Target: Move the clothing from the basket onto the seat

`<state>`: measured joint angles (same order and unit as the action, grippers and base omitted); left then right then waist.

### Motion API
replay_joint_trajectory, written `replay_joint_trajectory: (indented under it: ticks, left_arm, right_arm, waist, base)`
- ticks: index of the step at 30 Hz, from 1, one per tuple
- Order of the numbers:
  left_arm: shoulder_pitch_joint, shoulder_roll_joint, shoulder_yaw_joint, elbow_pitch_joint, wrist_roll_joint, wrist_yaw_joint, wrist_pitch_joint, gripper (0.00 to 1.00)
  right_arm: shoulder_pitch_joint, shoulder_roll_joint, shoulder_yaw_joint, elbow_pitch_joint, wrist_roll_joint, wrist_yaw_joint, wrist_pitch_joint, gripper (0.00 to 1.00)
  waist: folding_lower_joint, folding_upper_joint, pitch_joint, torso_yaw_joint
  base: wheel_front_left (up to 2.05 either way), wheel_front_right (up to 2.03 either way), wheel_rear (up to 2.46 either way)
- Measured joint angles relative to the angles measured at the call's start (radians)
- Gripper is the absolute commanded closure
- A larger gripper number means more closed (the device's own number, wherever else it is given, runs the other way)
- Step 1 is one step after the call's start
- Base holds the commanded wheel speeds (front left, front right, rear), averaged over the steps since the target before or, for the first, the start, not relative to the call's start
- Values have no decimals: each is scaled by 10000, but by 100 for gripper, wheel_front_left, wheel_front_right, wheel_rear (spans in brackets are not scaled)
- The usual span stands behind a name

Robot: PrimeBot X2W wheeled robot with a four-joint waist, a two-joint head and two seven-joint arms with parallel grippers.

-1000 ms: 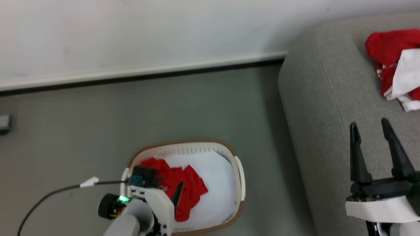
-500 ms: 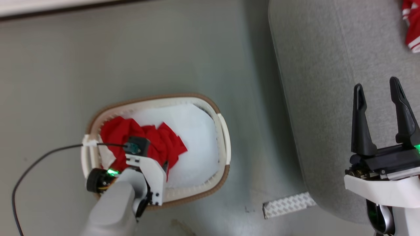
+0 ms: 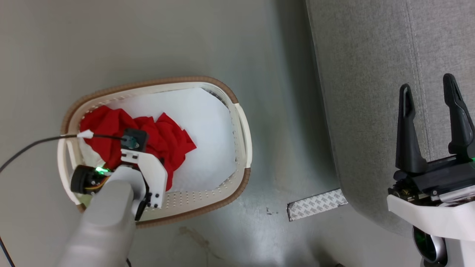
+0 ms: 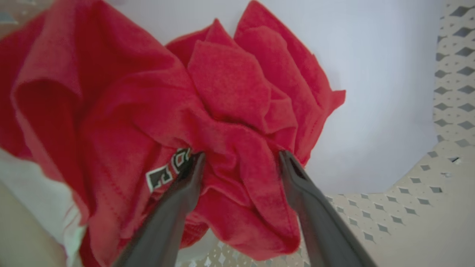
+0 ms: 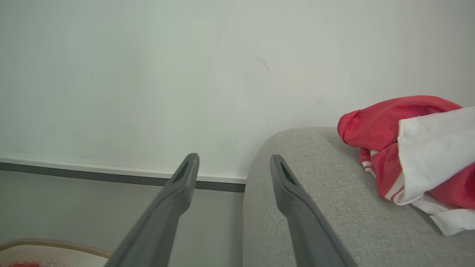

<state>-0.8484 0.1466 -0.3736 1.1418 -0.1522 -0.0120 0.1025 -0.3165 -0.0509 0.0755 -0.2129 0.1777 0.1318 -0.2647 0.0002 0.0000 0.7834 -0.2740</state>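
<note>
The cream basket (image 3: 242, 122) with its brown rim stands on the floor left of the grey seat (image 3: 363, 74). Red clothing (image 3: 167, 137) lies bunched in the basket's left half. My left arm reaches down onto it. In the left wrist view my left gripper (image 4: 241, 155) is open, its fingers pressed into the red clothing (image 4: 230, 81) on either side of a raised fold. My right gripper (image 3: 426, 82) is open and holds nothing above the seat. A red and white garment (image 5: 408, 148) lies on the seat (image 5: 315, 185).
A flat white sheet (image 3: 200, 111) lines the basket. A patterned grey strip (image 3: 317, 204) lies on the floor by the seat's corner. A black cable (image 3: 33, 144) runs from my left wrist off to the left. The wall (image 5: 148, 74) stands beyond the seat.
The head camera has tilted down, so the wall and the garment on the seat have left the head view. My left arm has sunk further into the basket.
</note>
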Motion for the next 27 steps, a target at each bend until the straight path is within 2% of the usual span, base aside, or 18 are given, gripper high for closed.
replay_joint_trajectory:
  ticks: [11, 13, 15, 27]
  left_arm:
    - [-506, 50, -460, 589, 205, -48, -213, 0]
    - [-563, 69, -600, 665, 307, -46, -320, 56]
    - [-633, 88, -821, 775, 445, -58, -437, 100]
    - [-668, -98, -953, 951, 330, -240, -1043, 100]
  right_arm:
    - [1, -2, 117, -81, 50, 0, 0, 0]
    - [1, -2, 125, -98, 77, 0, 0, 0]
    - [-1, -2, 127, -98, 98, 0, 0, 0]
    - [-66, 0, 35, 115, 211, 0, 0, 0]
  waist:
    - [-1, 0, 335, -211]
    - [-1, 0, 366, -234]
    - [-1, 0, 396, -250]
    - [-1, 0, -7, -122]
  base:
    - [0, 0, 0]
    - [0, 0, 0]
    - [0, 0, 0]
    - [0, 0, 0]
